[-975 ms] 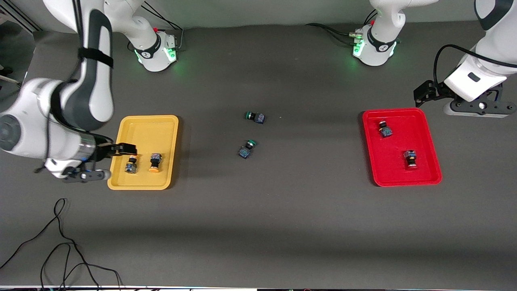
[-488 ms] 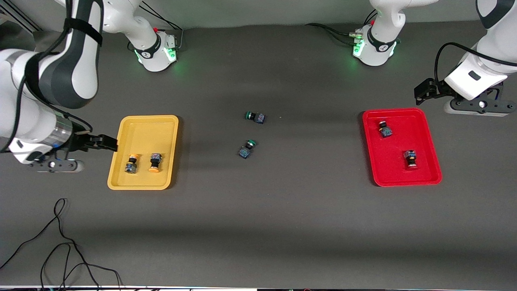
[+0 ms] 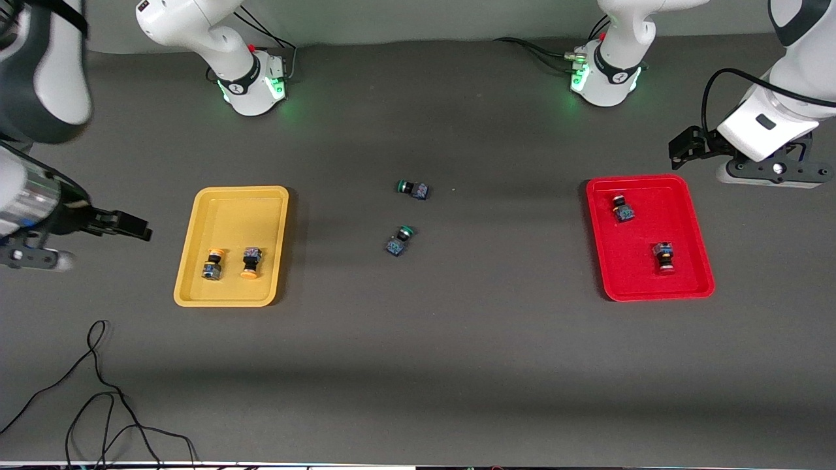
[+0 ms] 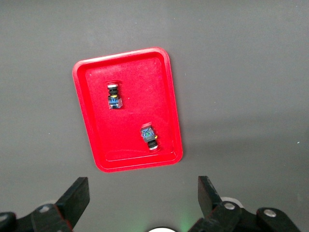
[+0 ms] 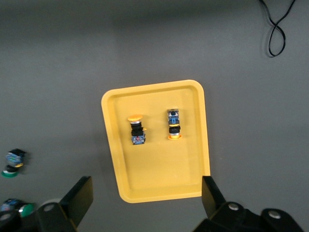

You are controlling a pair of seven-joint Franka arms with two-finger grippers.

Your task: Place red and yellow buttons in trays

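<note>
The yellow tray (image 3: 232,215) holds both yellow-capped buttons (image 3: 211,264) (image 3: 249,262) side by side. They also show in the right wrist view (image 5: 136,130) (image 5: 173,123) in the tray (image 5: 159,169). The red tray (image 3: 648,287) holds both red-capped buttons (image 3: 622,209) (image 3: 664,256), which also show in the left wrist view (image 4: 114,96) (image 4: 149,137) in the tray (image 4: 140,82). My right gripper (image 3: 32,259) (image 5: 146,193) is open and empty, over bare table beside the yellow tray. My left gripper (image 3: 774,172) (image 4: 141,193) is open and empty, over bare table off the red tray's corner.
Two green-capped buttons (image 3: 413,189) (image 3: 399,240) lie on the table's middle between the trays; they also show in the right wrist view (image 5: 13,162) (image 5: 14,207). A loose black cable (image 3: 98,391) lies near the front camera at the right arm's end.
My right gripper has drawn away from the yellow tray toward the right arm's end of the table, open and empty. The buttons, the trays and the left arm have not moved.
</note>
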